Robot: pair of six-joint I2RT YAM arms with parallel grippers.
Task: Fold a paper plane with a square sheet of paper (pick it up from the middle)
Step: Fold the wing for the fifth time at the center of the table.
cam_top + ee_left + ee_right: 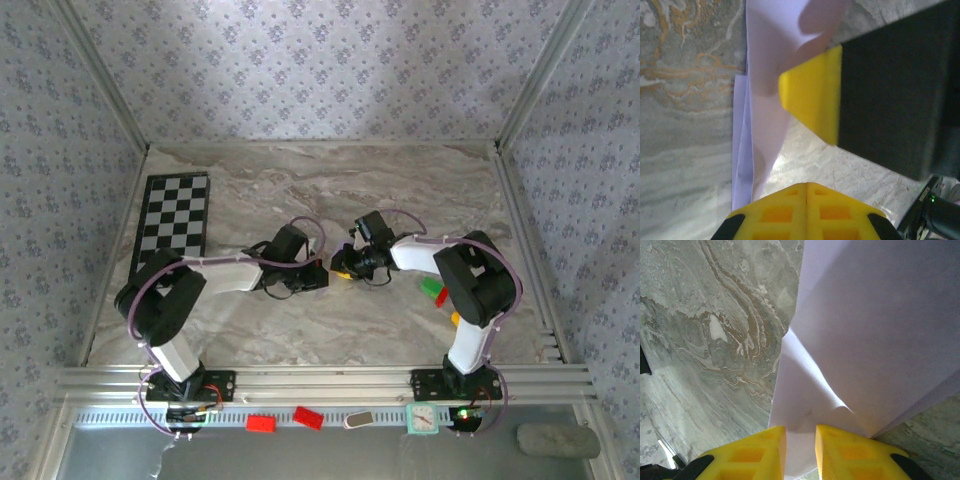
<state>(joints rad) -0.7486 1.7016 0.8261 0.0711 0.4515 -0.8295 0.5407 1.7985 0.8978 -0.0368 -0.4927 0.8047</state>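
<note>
Over marble tabletop [715,340]: lilac paper [880,330] w/ creases (layers overlap).

Marble table [400,190] w/ checkerboard [175,222], blocks [431,288]

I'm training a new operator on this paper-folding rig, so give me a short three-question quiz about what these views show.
1. True or false: the left pincer has its yellow fingertips pressed together.
2. What lies between the fingertips of the right pincer? A) the pale lilac folded paper sheet B) a spoon C) a sponge
3. Fill in: the black-and-white checkered board lies on the ____ side of the grey marbled table, by the robot's own sides.
Key: 1 true; 2 A; 3 left.
</note>
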